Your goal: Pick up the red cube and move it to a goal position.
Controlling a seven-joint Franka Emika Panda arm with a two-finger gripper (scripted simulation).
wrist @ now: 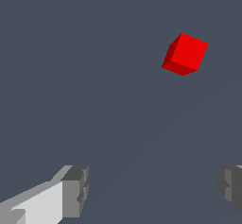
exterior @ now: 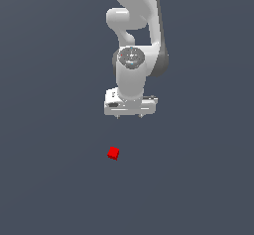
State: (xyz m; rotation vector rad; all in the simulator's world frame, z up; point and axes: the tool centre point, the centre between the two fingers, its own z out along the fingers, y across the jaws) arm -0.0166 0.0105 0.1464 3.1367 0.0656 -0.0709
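The red cube (exterior: 113, 153) is a tiny bright red cube lying on the dark grey floor, below and slightly toward the exterior view's left of my white gripper (exterior: 129, 116). The gripper hangs above the floor, apart from the cube, pointing down. In the wrist view the cube (wrist: 185, 54) sits well away from the gap between my fingers (wrist: 75, 190). The jaws stand wide apart with nothing between them, so my gripper (wrist: 151, 190) is open and empty.
The plain dark grey floor (exterior: 54, 179) fills both views. The white arm (exterior: 136, 26) rises behind the gripper at the top of the exterior view.
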